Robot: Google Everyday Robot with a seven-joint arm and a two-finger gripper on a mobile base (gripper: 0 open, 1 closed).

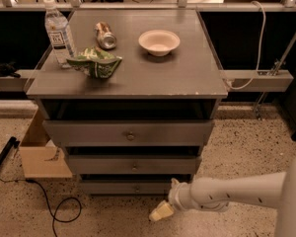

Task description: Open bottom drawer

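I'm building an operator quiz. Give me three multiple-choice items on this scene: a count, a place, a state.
1. How many drawer fronts does the cabinet show? A) two B) three C) five
2. Where is the gripper? A) on the cabinet top B) low, near the floor before the bottom drawer C) behind the cabinet
3. The can is: A) upright B) lying on its side C) hanging off the edge
Key: 1 B, three stacked grey fronts; 2 B, it hangs right of the lowest knob; 3 B, it lies flat near the bottle.
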